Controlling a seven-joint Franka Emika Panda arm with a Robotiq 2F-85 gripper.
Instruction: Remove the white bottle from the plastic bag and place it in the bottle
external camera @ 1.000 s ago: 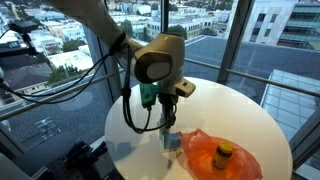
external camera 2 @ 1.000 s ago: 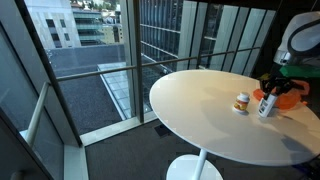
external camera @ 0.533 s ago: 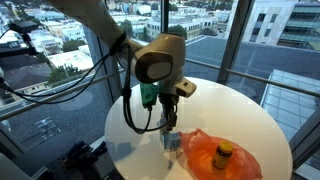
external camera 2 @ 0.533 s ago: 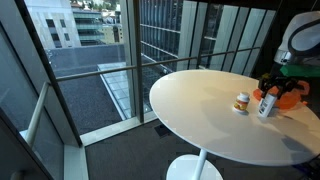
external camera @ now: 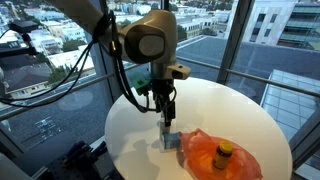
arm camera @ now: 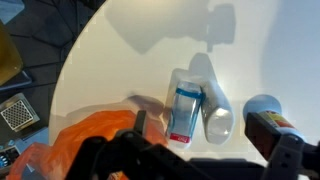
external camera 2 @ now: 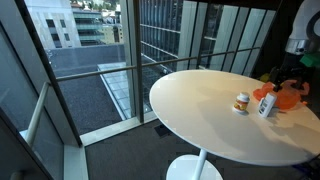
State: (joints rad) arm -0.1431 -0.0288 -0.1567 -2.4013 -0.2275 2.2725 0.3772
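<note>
Wrist view looks straight down past two dark fingers (arm camera: 283, 150), which are spread wide apart with nothing between them. Directly beneath the gap between the fingers stands the white bottle (arm camera: 186, 110), upright on the round white table (arm camera: 130, 50), with a rounded white top. To one side of the fingers lies the crumpled orange plastic bag (arm camera: 95, 130), close to the bottle but no longer around it. On the opposite side a small jar (external camera 2: 241, 102) with a whitish lid stands on the table. In an exterior view the fingers (external camera: 165, 103) hang above the bottle (external camera: 168, 138), clear of it. The bottle looks like light, stiff plastic with a smooth, somewhat slippery wall, and being tall and narrow it would likely tip if nudged. The best hold is probably across the body, around its middle, with the fingers closing squarely from both sides. No second bottle to receive it is visible.
</note>
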